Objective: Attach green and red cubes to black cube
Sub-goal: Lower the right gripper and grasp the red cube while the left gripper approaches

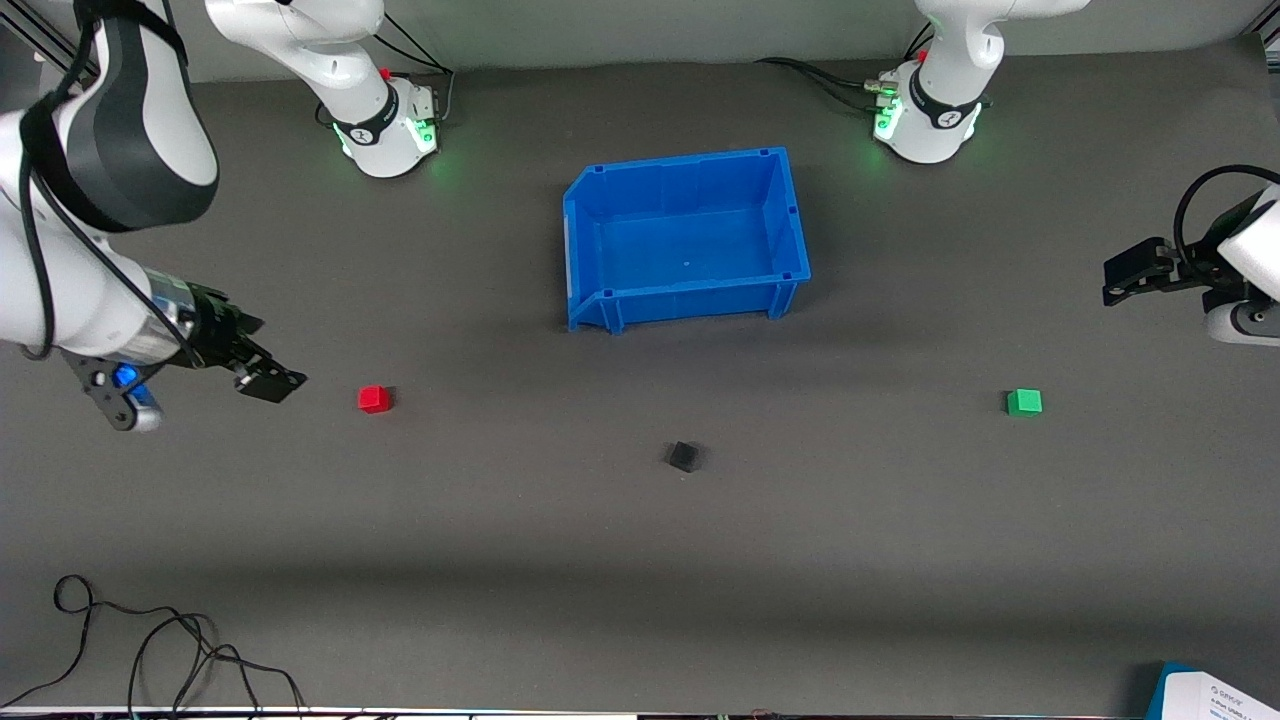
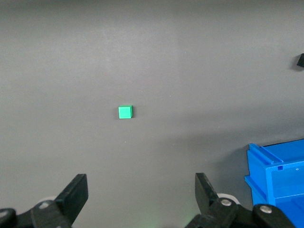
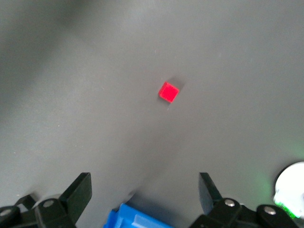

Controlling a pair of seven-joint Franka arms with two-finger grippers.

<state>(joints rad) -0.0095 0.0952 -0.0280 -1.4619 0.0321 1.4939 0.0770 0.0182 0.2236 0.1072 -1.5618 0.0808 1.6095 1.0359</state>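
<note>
Cubes lie apart on the dark grey table (image 1: pixel 640 600), none of them touching another. The red cube (image 1: pixel 374 399) sits toward the right arm's end of the table, the green cube (image 1: pixel 1024 402) toward the left arm's end, and the black cube (image 1: pixel 684 457) rests between them, a little nearer to the front camera than either. A blue bin (image 1: pixel 790 215) stands farther from the front camera than all three cubes, midway between the two robot bases.

The right gripper (image 1: pixel 268 383) hangs over bare table at the right arm's end, near the red cube but not touching it. Its fingers (image 3: pixel 78 192) stand wide apart with nothing between them; in the right wrist view the red cube (image 3: pixel 168 91) shows well clear of the fingertips, with a corner of the blue bin (image 3: pixel 135 221) at the frame's edge.

The left gripper (image 1: pixel 1125 280) is up over the left arm's end of the table, well apart from the green cube. Its fingers (image 2: pixel 76 192) are also spread wide and hold nothing. The left wrist view shows the green cube (image 2: pixel 125 111) lying alone on the table, the blue bin (image 2: pixel 278 171) to one side, and a sliver of the black cube (image 2: pixel 300 61) at the frame's edge.

A loose black cable (image 1: pixel 150 640) lies on the table at the edge nearest the front camera.
</note>
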